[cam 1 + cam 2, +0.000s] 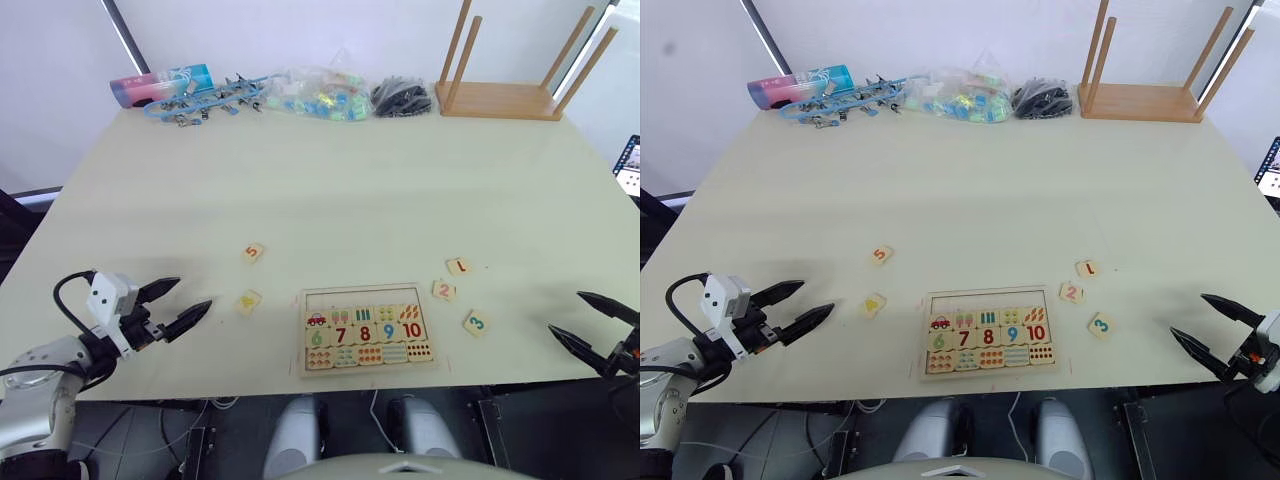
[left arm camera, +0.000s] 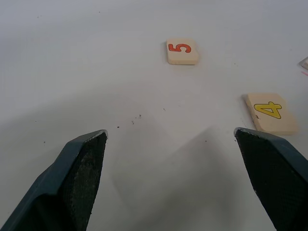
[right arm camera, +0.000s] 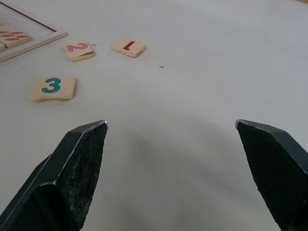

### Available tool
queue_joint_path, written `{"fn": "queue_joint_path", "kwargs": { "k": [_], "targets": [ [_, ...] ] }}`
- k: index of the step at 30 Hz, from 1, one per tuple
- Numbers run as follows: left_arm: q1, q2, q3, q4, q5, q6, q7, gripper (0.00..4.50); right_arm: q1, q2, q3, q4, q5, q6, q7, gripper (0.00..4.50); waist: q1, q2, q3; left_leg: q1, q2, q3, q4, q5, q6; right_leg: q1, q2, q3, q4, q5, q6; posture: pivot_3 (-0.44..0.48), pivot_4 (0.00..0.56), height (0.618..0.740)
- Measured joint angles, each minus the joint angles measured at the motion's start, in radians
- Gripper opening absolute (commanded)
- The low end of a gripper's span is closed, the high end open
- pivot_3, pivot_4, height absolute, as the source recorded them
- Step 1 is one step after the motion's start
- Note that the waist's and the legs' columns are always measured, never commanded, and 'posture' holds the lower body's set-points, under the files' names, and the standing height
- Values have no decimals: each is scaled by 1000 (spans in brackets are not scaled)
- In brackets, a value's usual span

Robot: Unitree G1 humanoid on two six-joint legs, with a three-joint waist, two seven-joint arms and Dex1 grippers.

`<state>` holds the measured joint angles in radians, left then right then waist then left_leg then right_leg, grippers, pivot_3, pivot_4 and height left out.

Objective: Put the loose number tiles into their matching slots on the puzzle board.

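Looking down from the head views: left end effector low over the tabletop near its front left edge, fingers spread wide, holding nothing, pointing toward the 4 tile just ahead. Right end effector at the front right edge, fingers spread too, empty, aimed toward the 3 tile. Puzzle board flat at front centre, top row of matching slots bare, lower rows filled with picture tiles and 6 to 10. 5 tile left of board, beyond the 4. 1 tile and 2 tile right of board, near each other, 3 just in front of them. Wooden rack, clear bags and clutter along far edge.

Left wrist view: fingers far apart, touching nothing; 5 and 4 tiles lying flat ahead, well apart.

Right wrist view: fingers far apart, nothing held; 3, 2, 1 tiles and board corner ahead.
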<state>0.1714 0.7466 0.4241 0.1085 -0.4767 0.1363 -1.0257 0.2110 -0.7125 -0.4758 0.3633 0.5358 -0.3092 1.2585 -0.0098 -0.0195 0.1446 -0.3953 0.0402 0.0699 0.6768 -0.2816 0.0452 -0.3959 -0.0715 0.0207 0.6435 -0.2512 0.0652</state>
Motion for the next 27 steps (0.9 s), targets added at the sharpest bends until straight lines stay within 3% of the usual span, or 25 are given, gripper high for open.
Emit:
{"fn": "queue_joint_path", "kwargs": {
  "k": [21,27],
  "targets": [
    [-50,0,-4,32,4,-23,-33,4500,2,1,-1,28,-5,-34,5,4470,-1,0,0,0,0,0,0,0,0,0,0,0,0,0,0,0,150,737],
    [-91,7,-13,23,1,-34,-88,4500,-24,15,32,-84,-14,8,-49,4470,-1,0,0,0,0,0,0,0,0,0,0,0,0,0,0,0,150,737]
  ]
}}
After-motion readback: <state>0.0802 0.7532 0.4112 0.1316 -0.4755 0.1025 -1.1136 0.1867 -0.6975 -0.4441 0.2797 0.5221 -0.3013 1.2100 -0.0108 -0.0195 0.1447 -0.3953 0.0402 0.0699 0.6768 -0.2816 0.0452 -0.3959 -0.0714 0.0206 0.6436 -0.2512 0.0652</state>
